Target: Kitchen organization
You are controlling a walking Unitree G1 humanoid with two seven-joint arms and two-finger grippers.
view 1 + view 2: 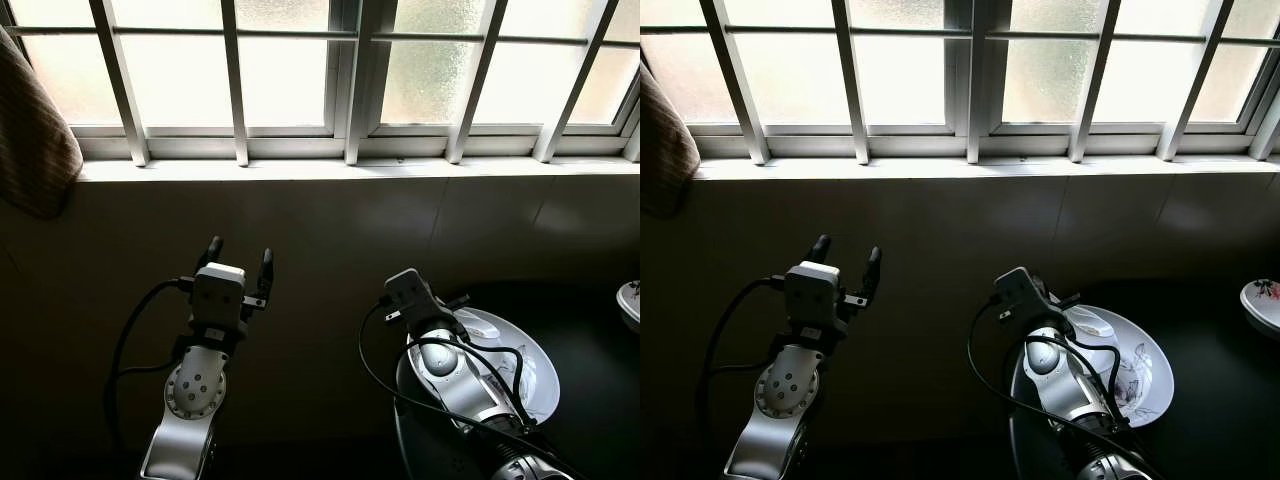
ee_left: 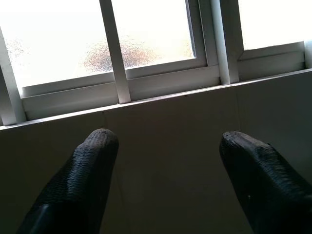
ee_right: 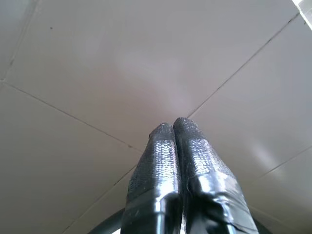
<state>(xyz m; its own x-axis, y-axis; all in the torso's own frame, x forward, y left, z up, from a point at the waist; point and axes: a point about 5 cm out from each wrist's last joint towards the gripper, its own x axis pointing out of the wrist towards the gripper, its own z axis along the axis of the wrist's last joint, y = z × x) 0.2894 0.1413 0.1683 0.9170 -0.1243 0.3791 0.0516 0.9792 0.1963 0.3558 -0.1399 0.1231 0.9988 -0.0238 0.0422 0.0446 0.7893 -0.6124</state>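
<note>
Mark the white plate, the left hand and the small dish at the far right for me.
white plate (image 1: pixel 1140 375): right eye view, bare inner face.
left hand (image 1: pixel 239 258): left eye view, between its open fingertips.
small dish (image 1: pixel 1262 300): right eye view, rim.

White, perhaps floral plate (image 1: pixel 1140 375)

The left gripper (image 2: pixel 165 170) pointed at a tiled wall (image 2: pixel 170 126), its two black fingers (image 2: pixel 80 180) held wide apart with nothing between them. Beyond the fingertips ran a white window frame (image 2: pixel 161 80) — frosted panes (image 2: pixel 146 29) glowing bright, a vertical bar (image 2: pixel 113 48) standing ahead of the gap.
</note>
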